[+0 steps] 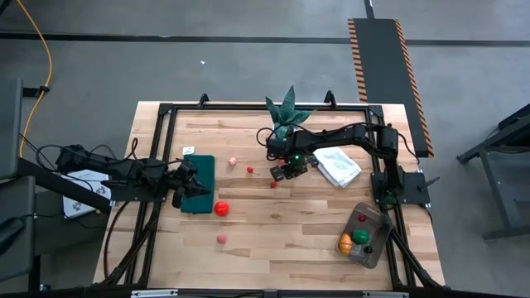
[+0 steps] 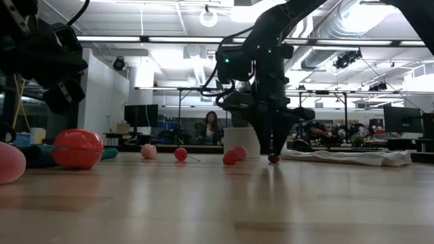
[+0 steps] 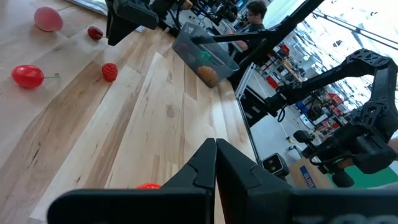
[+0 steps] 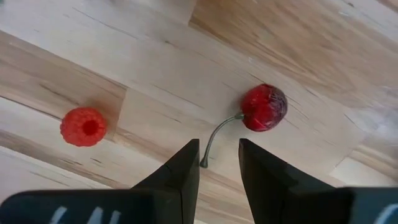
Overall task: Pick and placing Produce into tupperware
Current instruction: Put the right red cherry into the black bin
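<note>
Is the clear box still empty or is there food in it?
Not empty. The tupperware holds an orange, a green and a red piece, seen from above; the rest lies on the table.

Grey concrete floor (image 1: 248, 66) around the light wooden plank desk (image 1: 273, 240). Black ramp with orange-striped edges (image 1: 385, 74) behind it, yellow cable (image 1: 41, 50) far left. Open workshop: white ceiling ducts (image 2: 352, 17), strip lights (image 2: 122, 38), monitors (image 2: 141, 114), a seated person (image 2: 212, 125).

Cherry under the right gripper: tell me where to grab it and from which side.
Grip the cherry by its round body, from straight above. Its thin stem looks too slim to pinch. The right gripper is open over the stem end, so it likely needs shifting onto the fruit.
</note>
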Controlling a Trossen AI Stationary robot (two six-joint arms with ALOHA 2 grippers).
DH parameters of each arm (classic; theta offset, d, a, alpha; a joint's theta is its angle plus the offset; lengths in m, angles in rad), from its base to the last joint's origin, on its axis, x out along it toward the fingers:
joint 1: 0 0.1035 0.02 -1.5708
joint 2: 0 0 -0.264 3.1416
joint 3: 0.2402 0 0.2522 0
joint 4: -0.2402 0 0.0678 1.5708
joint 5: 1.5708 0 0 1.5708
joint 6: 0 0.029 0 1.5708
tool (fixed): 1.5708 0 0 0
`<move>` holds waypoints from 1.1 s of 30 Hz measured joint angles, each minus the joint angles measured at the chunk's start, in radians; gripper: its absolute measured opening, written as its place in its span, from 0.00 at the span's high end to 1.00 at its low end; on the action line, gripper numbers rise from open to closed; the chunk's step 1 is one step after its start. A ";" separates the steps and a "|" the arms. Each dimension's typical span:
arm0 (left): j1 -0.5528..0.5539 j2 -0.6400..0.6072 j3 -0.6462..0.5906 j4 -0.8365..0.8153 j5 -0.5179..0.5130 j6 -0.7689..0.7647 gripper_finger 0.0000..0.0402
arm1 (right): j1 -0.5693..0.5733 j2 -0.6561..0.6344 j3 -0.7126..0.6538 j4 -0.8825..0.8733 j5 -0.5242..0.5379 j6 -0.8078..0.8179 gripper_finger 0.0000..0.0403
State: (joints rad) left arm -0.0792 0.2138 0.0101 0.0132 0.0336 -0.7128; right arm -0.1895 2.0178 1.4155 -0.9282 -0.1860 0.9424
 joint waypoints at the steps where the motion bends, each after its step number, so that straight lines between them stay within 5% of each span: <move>1: 0.000 0.000 0.000 0.000 0.000 0.000 1.00 | -0.001 0.000 0.000 0.001 0.000 0.000 0.75; 33: 0.000 0.000 0.000 0.000 0.000 0.001 1.00 | -0.001 -0.001 0.000 -0.036 -0.005 0.015 0.75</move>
State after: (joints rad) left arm -0.0790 0.2138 0.0101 0.0132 0.0338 -0.7122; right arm -0.1907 2.0171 1.4155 -0.9642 -0.1911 0.9579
